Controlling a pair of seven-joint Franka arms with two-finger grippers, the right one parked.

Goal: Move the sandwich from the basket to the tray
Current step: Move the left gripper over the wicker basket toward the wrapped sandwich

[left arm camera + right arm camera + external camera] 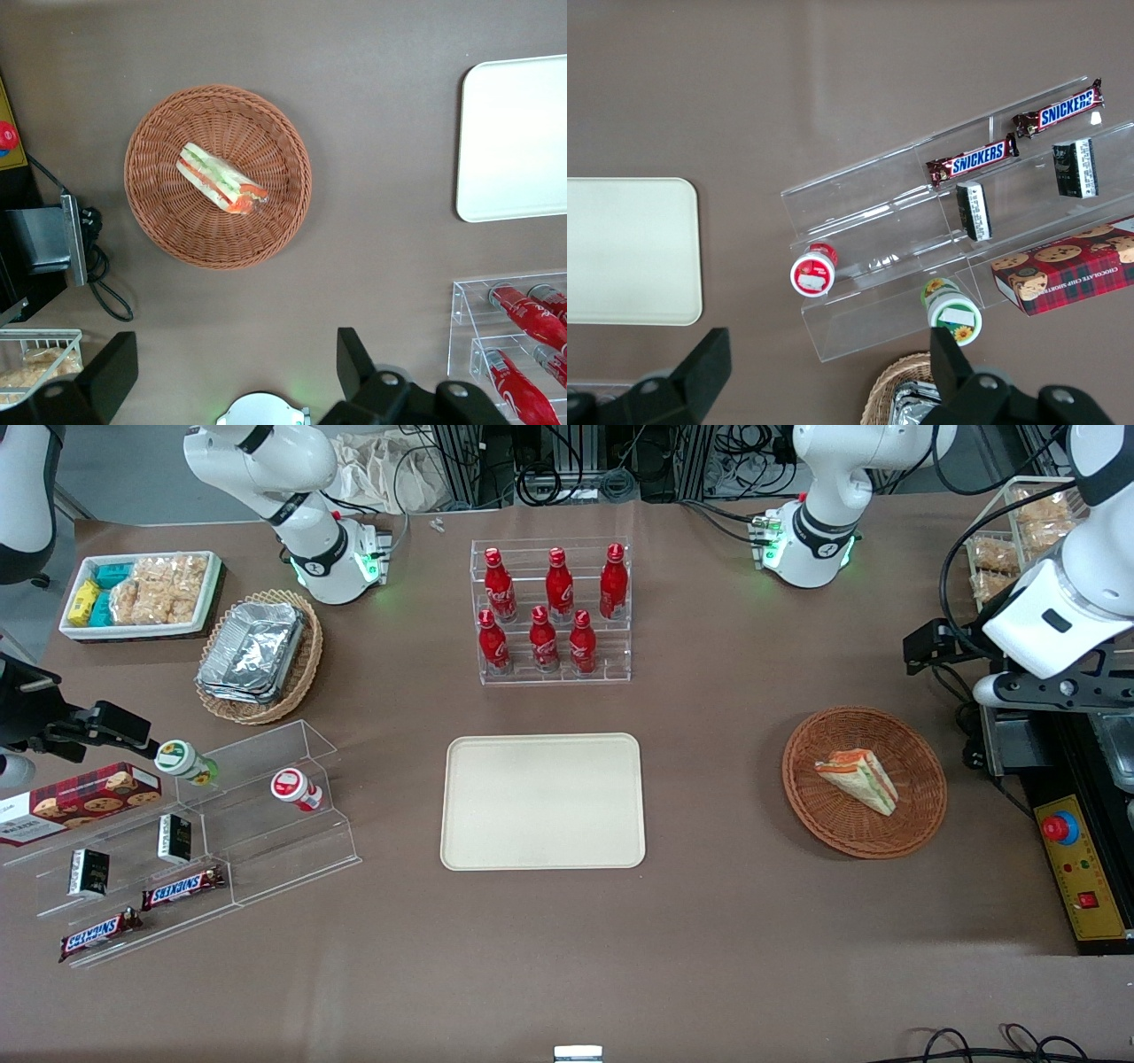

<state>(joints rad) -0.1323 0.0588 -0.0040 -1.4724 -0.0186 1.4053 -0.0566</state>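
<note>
The sandwich (858, 779), a triangular wedge of white bread with orange-red and green layers, lies in the round reddish-brown wicker basket (912, 824). Both show in the left wrist view, the sandwich (220, 178) in the middle of the basket (159, 221). The cream-beige tray (542, 801) lies flat at the table's middle with nothing on it, and its edge shows in the left wrist view (514, 142). My left gripper (935, 646) hangs high above the table, beside the basket toward the working arm's end. It is open (232, 367) and holds nothing.
A clear rack of red bottles (551, 613) stands farther from the front camera than the tray. A control box with a red button (1076, 868) lies at the working arm's end, beside the basket. Acrylic shelves with snacks (186, 841) and a tan basket of foil trays (257, 655) lie toward the parked arm's end.
</note>
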